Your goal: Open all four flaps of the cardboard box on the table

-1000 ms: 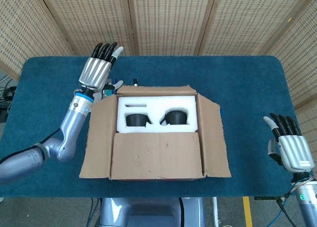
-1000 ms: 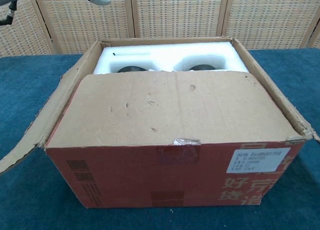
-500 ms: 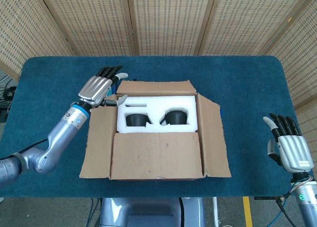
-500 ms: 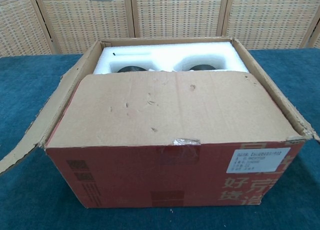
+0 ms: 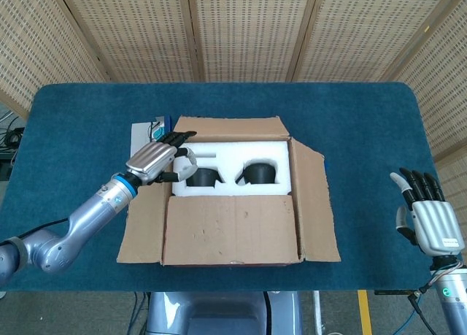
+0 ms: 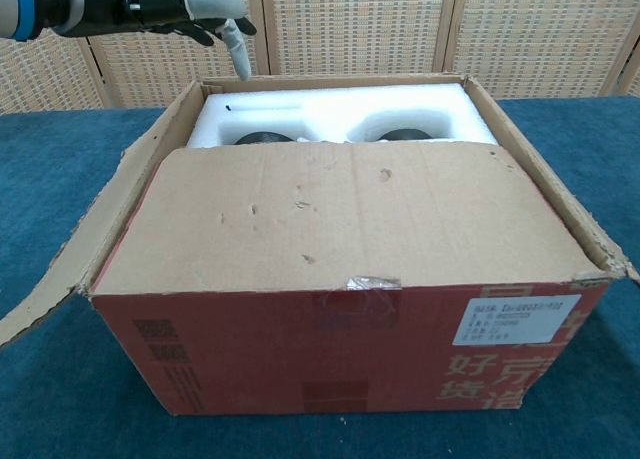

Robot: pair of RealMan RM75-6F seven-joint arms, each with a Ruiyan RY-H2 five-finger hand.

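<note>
The box [image 5: 232,196] sits mid-table [image 5: 66,131], its near flap [image 5: 230,229] lying flat over the opening while white foam [image 5: 230,154] shows behind it. The left hand [image 5: 157,158] hovers palm down over the box's 9 o'clock edge, fingers stretched flat toward 2 o'clock except the index finger hanging down, holding nothing. The right hand [image 5: 430,218] waits at the table's 4 o'clock corner, fingers straight, slightly apart, empty.
</note>
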